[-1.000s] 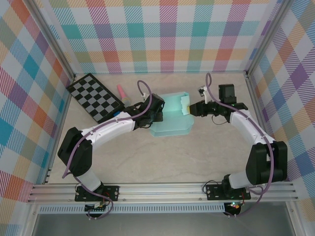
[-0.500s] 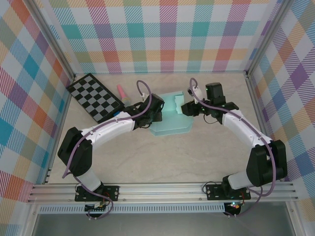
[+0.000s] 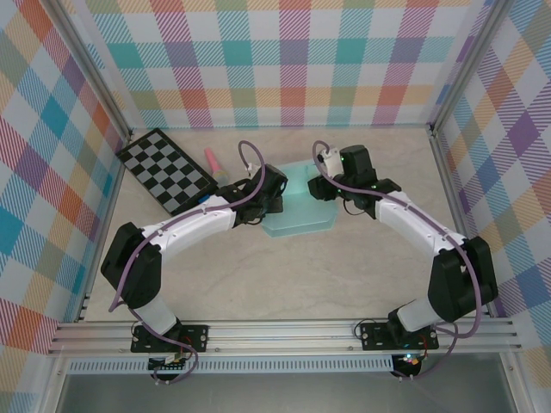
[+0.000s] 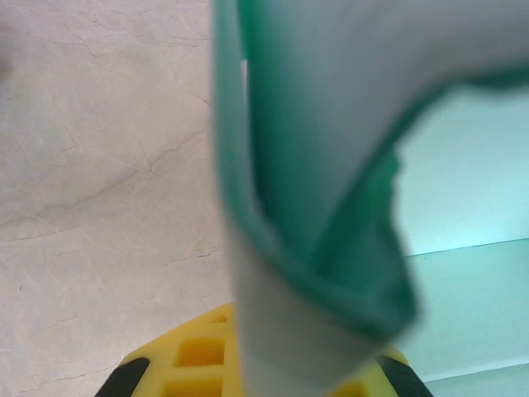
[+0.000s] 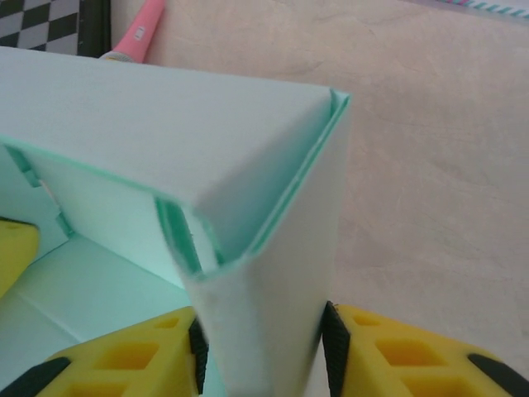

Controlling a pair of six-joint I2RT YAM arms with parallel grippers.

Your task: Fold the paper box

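Two sets of fingers meet at the box [image 3: 300, 217], which sits mid-desk, open side up, its near edge facing the arm bases. Its long axis is hard to judge, since both its sides are covered. The left fingers [image 4: 186, 360] are together, clamped on a raised wall of the box, which is blurred in the left wrist view. The right fingers [image 5: 397, 356] stand partly apart, pinching a folded upright corner of the box between their black pads [image 5: 328, 347]. The beige, marbled desk [image 3: 284, 284] also carries a checkerboard [image 3: 166, 170] at the far left. Beside it lies a pink item [image 3: 212, 160], too small to name. Bright plaid walls [image 3: 293, 60] enclose three sides.
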